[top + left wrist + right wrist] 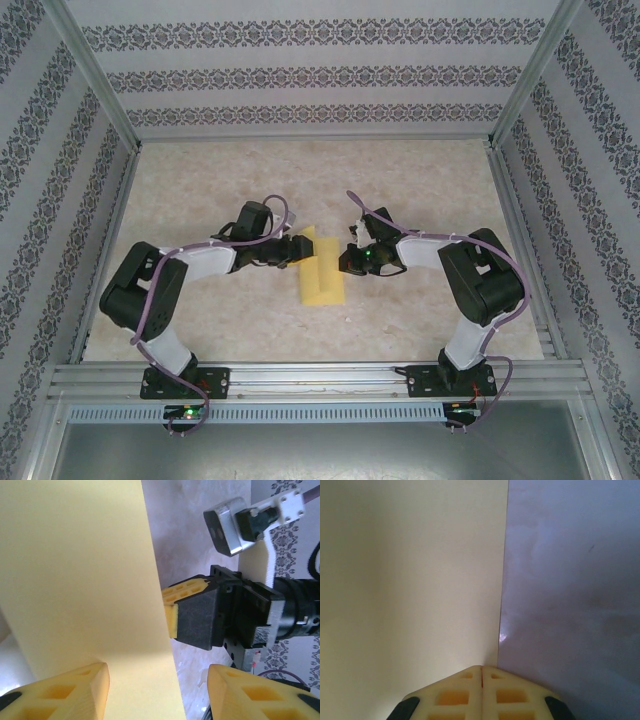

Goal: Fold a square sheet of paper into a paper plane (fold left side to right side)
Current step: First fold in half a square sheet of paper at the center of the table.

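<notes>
Pale marbled surface (200,200): square sheet of paper (322,285), long axis near-to-far, lies between left gripper (296,248), jaws apart and pinching nothing, and right gripper (481,672), closed empty at its right edge.

Square sheet of paper (80,570) cropped top and left; both wrist views

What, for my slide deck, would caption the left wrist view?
Left pincer open over the yellow paper, shut right pincer meeting its edge.

Plain pale-yellow thin paper sheet (322,282), beige marbled flat tabletop (200,190), white wall panels (300,75) banded with dark floral stripes
</notes>
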### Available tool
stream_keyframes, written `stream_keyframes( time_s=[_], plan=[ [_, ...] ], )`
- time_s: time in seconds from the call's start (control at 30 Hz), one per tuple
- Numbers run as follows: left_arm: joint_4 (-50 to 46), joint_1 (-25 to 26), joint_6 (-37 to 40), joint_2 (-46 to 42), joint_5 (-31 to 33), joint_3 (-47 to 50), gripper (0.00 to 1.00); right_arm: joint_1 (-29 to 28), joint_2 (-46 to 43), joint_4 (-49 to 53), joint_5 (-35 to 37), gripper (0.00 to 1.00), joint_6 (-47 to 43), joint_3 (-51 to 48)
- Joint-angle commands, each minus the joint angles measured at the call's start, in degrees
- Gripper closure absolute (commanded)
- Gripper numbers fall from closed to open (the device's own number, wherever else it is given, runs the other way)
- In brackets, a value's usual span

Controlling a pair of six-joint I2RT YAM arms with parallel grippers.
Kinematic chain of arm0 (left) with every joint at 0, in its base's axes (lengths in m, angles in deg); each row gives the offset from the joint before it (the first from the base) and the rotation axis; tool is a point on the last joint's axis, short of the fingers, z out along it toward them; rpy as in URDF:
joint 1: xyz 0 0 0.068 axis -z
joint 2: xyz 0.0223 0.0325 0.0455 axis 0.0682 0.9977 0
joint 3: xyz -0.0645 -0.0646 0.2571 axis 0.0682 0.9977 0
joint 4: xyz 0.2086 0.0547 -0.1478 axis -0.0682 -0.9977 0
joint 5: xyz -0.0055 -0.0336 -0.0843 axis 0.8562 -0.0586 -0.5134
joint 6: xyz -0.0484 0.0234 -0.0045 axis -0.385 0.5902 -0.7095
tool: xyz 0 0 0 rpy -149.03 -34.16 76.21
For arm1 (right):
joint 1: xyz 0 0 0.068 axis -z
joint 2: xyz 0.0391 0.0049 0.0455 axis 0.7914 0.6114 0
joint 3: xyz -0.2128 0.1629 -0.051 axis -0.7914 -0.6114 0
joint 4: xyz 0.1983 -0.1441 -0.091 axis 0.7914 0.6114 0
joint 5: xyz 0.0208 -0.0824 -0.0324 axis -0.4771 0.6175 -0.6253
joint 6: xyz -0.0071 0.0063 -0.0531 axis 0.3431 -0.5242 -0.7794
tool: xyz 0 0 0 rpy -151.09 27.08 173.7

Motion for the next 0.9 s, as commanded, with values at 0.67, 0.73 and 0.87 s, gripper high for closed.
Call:
stream_keyframes(
  time_s=[0.67,0.73,0.87],
  plan=[
    [-4.53,3.57,3.59,6.30,4.73,-5.27,0.92,-1.73,0.47,-4.89,-0.80,1.00,2.08,-2.96],
    [-4.80,3.61,3.83,6.28,4.85,-5.40,0.94,-1.73,-0.29,-6.23,-1.11,1.00,2.72,-3.36],
    [-5.13,3.63,4.01,6.23,4.98,-5.45,0.98,-1.23,-3.03,-7.69,-0.69,1.00,3.52,-4.29]
  ],
)
